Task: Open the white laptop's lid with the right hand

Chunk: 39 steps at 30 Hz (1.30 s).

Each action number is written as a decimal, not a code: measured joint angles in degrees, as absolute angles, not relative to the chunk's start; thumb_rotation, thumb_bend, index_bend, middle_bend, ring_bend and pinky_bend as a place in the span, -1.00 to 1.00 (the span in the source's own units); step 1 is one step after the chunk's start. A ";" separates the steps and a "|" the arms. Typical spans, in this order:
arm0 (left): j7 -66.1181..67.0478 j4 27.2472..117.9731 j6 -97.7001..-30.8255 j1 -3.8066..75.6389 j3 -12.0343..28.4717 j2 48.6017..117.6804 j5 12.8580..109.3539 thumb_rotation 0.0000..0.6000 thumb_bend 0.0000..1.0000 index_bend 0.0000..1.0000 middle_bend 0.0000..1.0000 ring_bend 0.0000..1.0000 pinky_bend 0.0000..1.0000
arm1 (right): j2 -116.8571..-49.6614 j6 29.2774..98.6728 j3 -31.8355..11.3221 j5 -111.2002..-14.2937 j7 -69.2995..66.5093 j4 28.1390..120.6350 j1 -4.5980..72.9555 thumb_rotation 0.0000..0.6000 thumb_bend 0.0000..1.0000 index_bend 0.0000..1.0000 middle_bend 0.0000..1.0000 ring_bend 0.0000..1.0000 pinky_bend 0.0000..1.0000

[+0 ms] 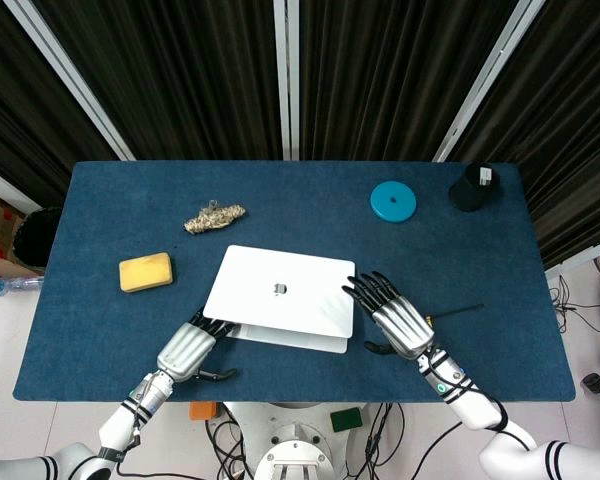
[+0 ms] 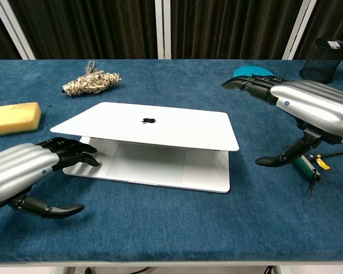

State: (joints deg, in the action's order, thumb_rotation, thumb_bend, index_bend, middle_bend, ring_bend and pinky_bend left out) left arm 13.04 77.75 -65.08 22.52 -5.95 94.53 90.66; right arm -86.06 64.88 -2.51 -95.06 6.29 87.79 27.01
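Observation:
A white laptop (image 1: 280, 290) (image 2: 148, 125) lies in the middle of the blue table, its lid raised a little above the base at the near edge. My right hand (image 1: 400, 322) (image 2: 308, 111) hovers just right of the lid's near right corner, fingers stretched out and apart, thumb hanging down, holding nothing and not touching the lid. My left hand (image 1: 187, 351) (image 2: 23, 174) rests at the laptop's near left corner; its dark fingertips (image 2: 74, 154) lie on the base under the lid's edge.
A yellow sponge (image 1: 145, 271) (image 2: 11, 118) and a straw bundle (image 1: 215, 217) (image 2: 91, 83) lie to the left. A teal disc (image 1: 393, 201) and a black mesh cup (image 1: 473, 187) (image 2: 324, 57) stand far right. A screwdriver (image 1: 455, 312) (image 2: 308, 168) lies beside my right hand.

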 measured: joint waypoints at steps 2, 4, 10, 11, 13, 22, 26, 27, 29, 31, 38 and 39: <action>12.96 77.63 -64.99 22.54 -5.95 94.71 90.66 -0.34 -0.68 -0.62 -0.87 -0.97 -0.89 | -86.09 65.02 -2.43 -94.95 6.32 87.83 27.13 1.00 -0.75 -1.00 -1.00 -1.00 -1.00; 12.89 77.47 -64.84 22.58 -5.97 94.90 90.68 -0.34 -0.68 -0.62 -0.87 -0.97 -0.89 | -86.01 65.16 -2.34 -94.87 6.28 87.93 27.23 1.00 -0.75 -1.00 -1.00 -1.00 -1.00; 13.04 77.56 -65.11 22.54 -6.10 95.05 91.11 -0.34 -0.68 -0.62 -0.87 -0.97 -0.89 | -86.24 64.98 -2.18 -94.39 6.79 87.93 27.70 1.00 -0.75 -1.00 -1.00 -1.00 -1.00; 13.08 77.59 -65.13 22.53 -6.12 95.04 91.14 -0.34 -0.68 -0.62 -0.87 -0.97 -0.89 | -86.48 64.69 -2.23 -94.13 6.89 87.82 27.90 1.00 -0.76 -1.00 -1.00 -1.00 -1.00; 13.12 77.63 -65.13 22.53 -6.07 95.07 91.13 -0.34 -0.68 -0.62 -0.87 -0.97 -0.89 | -87.01 64.28 -2.44 -93.72 6.99 87.56 28.29 1.00 -0.75 -1.00 -1.00 -1.00 -1.00; 13.16 77.66 -65.04 22.48 -6.08 95.18 91.10 -0.33 -0.68 -0.62 -0.87 -0.97 -0.89 | -91.77 61.88 -4.38 -91.90 7.52 84.90 31.38 1.00 -0.76 -1.00 -1.00 -1.00 -1.00; 13.17 77.86 -64.44 22.67 -6.05 95.19 90.89 -0.32 -0.68 -0.62 -0.87 -0.97 -0.89 | -95.09 60.70 -5.53 -90.96 8.14 82.39 33.13 1.00 -0.76 -1.00 -1.00 -1.00 -1.00; 13.20 77.97 -64.25 22.76 -6.03 95.17 90.82 -0.32 -0.68 -0.62 -0.87 -0.97 -0.89 | -95.95 60.62 -5.73 -90.91 8.14 81.60 33.49 1.00 -0.76 -1.00 -1.00 -1.00 -1.00; 13.36 78.14 -63.92 22.93 -5.94 95.14 90.66 -0.32 -0.68 -0.62 -0.87 -0.97 -0.89 | -97.92 60.62 -6.22 -90.95 8.00 79.57 34.38 1.00 -0.76 -1.00 -1.00 -1.00 -1.00; 13.52 78.28 -63.62 23.03 -5.86 95.09 90.44 -0.32 -0.68 -0.62 -0.87 -0.97 -0.89 | -99.47 61.06 -6.91 -91.07 7.70 78.00 35.16 1.00 -0.76 -1.00 -1.00 -1.00 -1.00; 13.74 78.48 -62.70 23.27 -5.70 94.74 89.61 -0.31 -0.68 -0.62 -0.87 -0.97 -0.89 | -100.95 63.99 -10.97 -90.12 6.88 77.35 36.99 1.00 -0.76 -1.00 -1.00 -1.00 -1.00; 13.70 78.45 -62.65 23.30 -5.68 94.73 89.57 -0.32 -0.68 -0.62 -0.87 -0.97 -0.89 | -100.89 64.16 -11.46 -89.72 6.83 77.69 37.15 1.00 -0.76 -1.00 -1.00 -1.00 -1.00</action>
